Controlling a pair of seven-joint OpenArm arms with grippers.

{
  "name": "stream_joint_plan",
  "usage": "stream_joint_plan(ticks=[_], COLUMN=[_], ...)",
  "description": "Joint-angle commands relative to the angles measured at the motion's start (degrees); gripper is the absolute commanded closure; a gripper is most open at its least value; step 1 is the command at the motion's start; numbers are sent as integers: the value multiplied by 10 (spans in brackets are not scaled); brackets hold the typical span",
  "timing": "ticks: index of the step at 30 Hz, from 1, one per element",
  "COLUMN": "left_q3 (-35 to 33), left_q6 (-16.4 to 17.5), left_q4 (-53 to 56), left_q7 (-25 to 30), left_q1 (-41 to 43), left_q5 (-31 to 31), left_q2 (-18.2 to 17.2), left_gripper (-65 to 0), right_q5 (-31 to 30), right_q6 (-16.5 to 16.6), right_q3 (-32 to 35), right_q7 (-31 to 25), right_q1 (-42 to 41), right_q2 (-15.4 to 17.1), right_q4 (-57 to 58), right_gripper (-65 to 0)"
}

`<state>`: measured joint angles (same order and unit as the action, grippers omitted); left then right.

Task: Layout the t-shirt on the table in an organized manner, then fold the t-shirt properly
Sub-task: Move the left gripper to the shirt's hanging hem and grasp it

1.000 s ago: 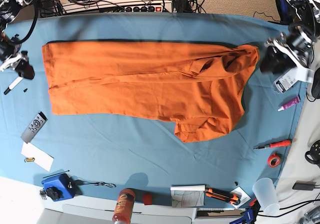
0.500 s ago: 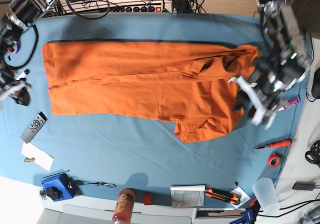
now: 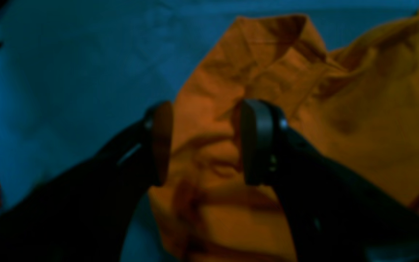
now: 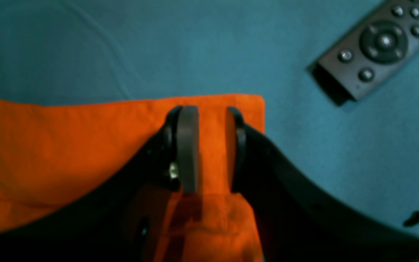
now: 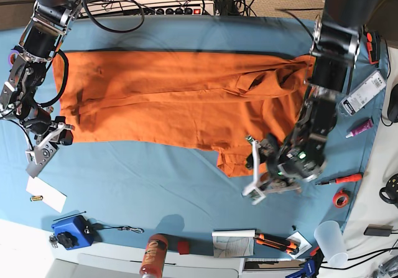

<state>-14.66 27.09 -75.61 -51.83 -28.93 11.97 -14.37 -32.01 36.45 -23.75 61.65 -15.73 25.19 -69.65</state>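
Note:
The orange t-shirt [image 5: 174, 104] lies spread across the teal table [image 5: 155, 178], with one sleeve sticking out toward the front at the right. My left gripper [image 5: 254, 169] hovers at that sleeve. In the left wrist view the left gripper [image 3: 206, 142] is open, and rumpled t-shirt [image 3: 358, 120] cloth shows between and beyond its fingers. My right gripper [image 5: 53, 142] is at the shirt's front left corner. In the right wrist view the right gripper [image 4: 209, 145] stands narrowly open over that flat corner of the t-shirt [image 4: 67, 145].
A black remote control [image 4: 373, 47] lies just beyond the shirt corner, and a small black screw [image 4: 416, 217] lies nearby. Along the front are white paper [image 5: 46, 194], a blue box [image 5: 73, 231] and an orange bottle [image 5: 154, 253]. At the right are a screwdriver [image 5: 341, 179], a tape roll [image 5: 340, 198] and a cup [image 5: 329, 240].
Both arms have swung in from the table's sides. The left gripper came down to the front sleeve, and the right gripper came to the front left corner. The t-shirt has not moved.

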Motion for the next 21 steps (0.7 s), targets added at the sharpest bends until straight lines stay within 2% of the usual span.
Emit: stream_joint_plan(ticks=[1, 5, 8, 11, 12, 17, 21], left_q3=[-18, -103, -157, -192, -197, -198, -198], left_q6=[-1, -3, -5, -71, -82, -76, -76], left_q4=[3, 44, 65, 69, 70, 71, 78], left_q7=[18, 32, 69, 91, 93, 95, 104], left_q1=[-26, -55, -65, -66, -66, -75, -90], left_q5=[-17, -64, -101, -146, -154, -156, -114], left_q2=[-1, -1, -1, -1, -1, -1, 0], left_gripper=[-249, -244, -244, -244, -244, -244, -244], right_q5=[-9, -9, -9, -9, -9, -10, -10], right_q6=[1, 1, 1, 1, 1, 1, 1], right_q3=[-3, -3, -3, -3, -3, -3, -3], right_q7=[-12, -7, -6, -3, -3, -3, 0], right_q1=[-14, -14, -14, -14, -14, -14, -14], right_q2=[13, 13, 13, 13, 13, 13, 13], right_q4=[-9, -9, -9, -9, -9, -9, -9], right_gripper=[-131, -131, -131, -131, -131, -131, -131])
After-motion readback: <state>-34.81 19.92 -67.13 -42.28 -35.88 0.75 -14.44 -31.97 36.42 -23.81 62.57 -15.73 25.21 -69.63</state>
